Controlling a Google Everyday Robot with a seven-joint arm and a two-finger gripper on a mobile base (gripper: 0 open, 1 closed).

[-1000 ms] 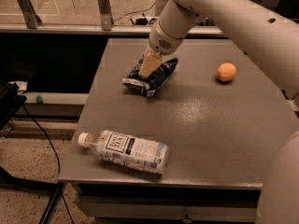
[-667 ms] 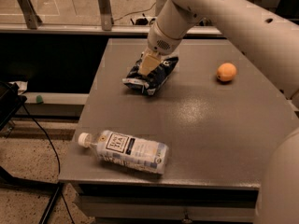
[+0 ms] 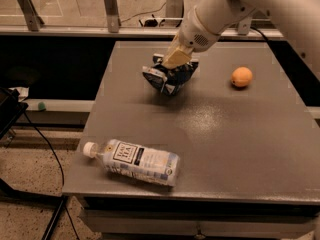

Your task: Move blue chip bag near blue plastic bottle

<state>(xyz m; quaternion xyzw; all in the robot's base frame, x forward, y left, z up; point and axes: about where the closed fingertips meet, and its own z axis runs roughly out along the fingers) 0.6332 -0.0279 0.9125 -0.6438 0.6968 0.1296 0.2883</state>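
Grey laminate covers the table (image 3: 240, 149), which fills most of the camera view and has its right side cut off by the frame. At the far left a black object (image 3: 7, 114) is cropped by the border and cannot be identified, and a dark cable (image 3: 47, 144) runs from it down to the floor. On the near left part of the table the blue plastic bottle (image 3: 135, 161) lies on its side, with its white cap (image 3: 89, 148) pointing left towards the table edge. The lettering in the dark-bordered light square on its label reads TEAS' TEA. Further back, near the middle, the blue chip bag (image 3: 167, 80) is crumpled and tipped up on edge, well apart from the bottle. Its upper part is hidden behind the gripper (image 3: 172, 60), and it is unclear whether its lower corner touches the table or hangs just above it. The gripper comes down onto the bag from the upper right. Its tan fingers (image 3: 176, 58) are pinched together on the bag's top fold, and only the nearer finger shows plainly. To the right a small orange fruit (image 3: 242, 77) sits alone on the table. The white arm (image 3: 225, 9) rises to the upper right and is cut off there.
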